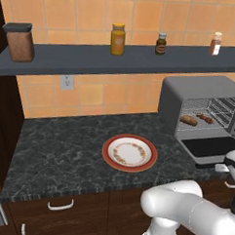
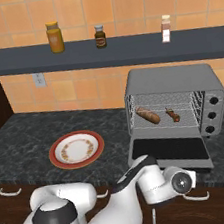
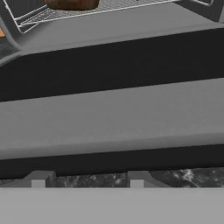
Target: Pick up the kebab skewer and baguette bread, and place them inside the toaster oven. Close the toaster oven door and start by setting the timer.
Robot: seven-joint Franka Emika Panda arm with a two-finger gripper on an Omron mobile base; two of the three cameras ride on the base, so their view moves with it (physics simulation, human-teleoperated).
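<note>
On toaster oven point(image 2: 173, 82) rack: baguette bread point(image 2: 148, 115) lies diagonally beside kebab skewer point(image 2: 173, 115); pincer state unclear.

Red-rimmed plate point(image 1: 130, 153) on dark counter point(image 1: 59, 150); jars on shelf point(image 1: 93, 59).

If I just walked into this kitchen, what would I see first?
First, the grey toaster oven at the right of the dark counter, its door folded down flat. On its wire rack lie the baguette bread on the left and the kebab skewer beside it. Left of the oven sits a red-rimmed plate, bare, with the white robot arm low before the door.
</note>
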